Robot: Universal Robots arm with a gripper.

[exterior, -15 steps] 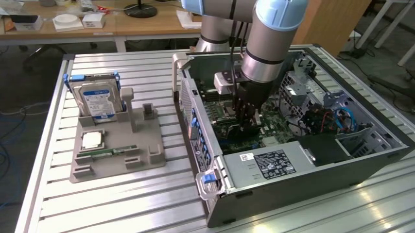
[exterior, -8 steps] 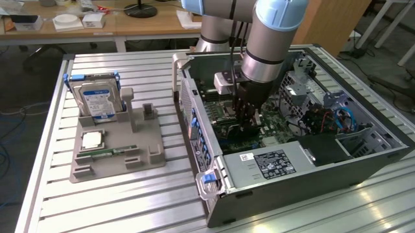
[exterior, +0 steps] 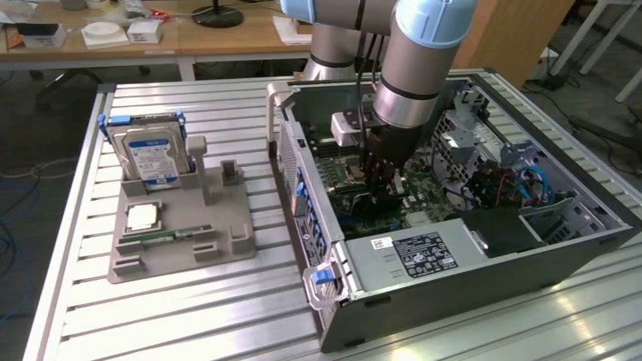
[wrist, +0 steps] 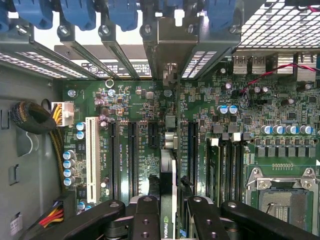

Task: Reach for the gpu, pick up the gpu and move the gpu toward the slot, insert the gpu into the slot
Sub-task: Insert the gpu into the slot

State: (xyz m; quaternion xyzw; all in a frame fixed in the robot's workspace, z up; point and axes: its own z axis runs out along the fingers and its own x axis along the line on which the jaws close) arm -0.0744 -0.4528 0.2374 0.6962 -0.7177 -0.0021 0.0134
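Observation:
My gripper (exterior: 386,194) reaches down into the open computer case (exterior: 561,248), over the green motherboard (exterior: 426,197). In the wrist view its black fingers (wrist: 145,212) are shut on the gpu (wrist: 168,172), a thin card seen edge-on with its silver bracket (wrist: 170,75) against the case's rear wall. The gripper (wrist: 168,207) holds the card upright over the motherboard (wrist: 140,100), between a short black slot (wrist: 152,134) and a long black slot (wrist: 191,150). The connector right under the card is hidden by it; I cannot tell whether the card is seated.
Two more black slots (wrist: 132,160) and a white one (wrist: 91,157) lie beside the card. Memory sticks (wrist: 220,165) and the silver processor socket (wrist: 282,200) sit on its other side. Outside the case, a grey holder (exterior: 225,252) carries a hard drive (exterior: 150,154) and a memory stick (exterior: 165,235).

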